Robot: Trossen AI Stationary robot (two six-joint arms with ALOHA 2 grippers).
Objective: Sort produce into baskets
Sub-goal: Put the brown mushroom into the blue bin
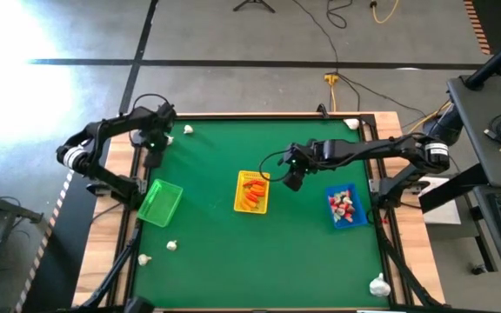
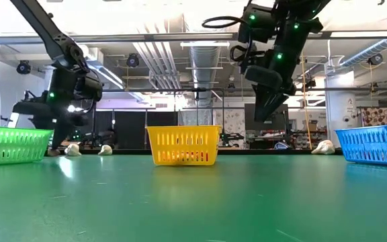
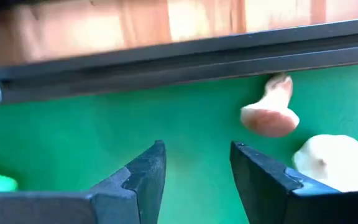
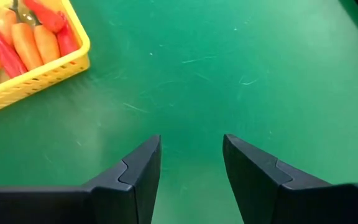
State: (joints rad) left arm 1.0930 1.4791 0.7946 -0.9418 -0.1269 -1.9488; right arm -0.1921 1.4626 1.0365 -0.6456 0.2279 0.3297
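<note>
Three perforated baskets sat in a loose row across the green table (image 1: pixel 259 252): a green basket (image 1: pixel 160 203) near the left edge, a yellow basket (image 1: pixel 251 192) at the centre and a blue basket (image 1: pixel 344 206) toward the right edge. Orange and red pieces (image 4: pixel 23 37) filled the yellow one, and red-and-white pieces (image 1: pixel 344 205) lay in the blue. The right gripper (image 4: pixel 190 163) hung above the bare surface just beside the yellow basket, between it and the blue, its fingers spread with nothing between them. The left gripper (image 3: pixel 196 169) hovered low near the far left corner, fingers parted and empty, with a small mushroom-shaped piece (image 3: pixel 271 112) and a rounded cream piece (image 3: pixel 333 162) lying close ahead of it by the dark left rim. More cream pieces lay loose on the surface: one at the far right corner (image 1: pixel 352 124), one at the near right corner (image 1: pixel 378 283) and two near the near left corner (image 1: pixel 171 246)
</note>
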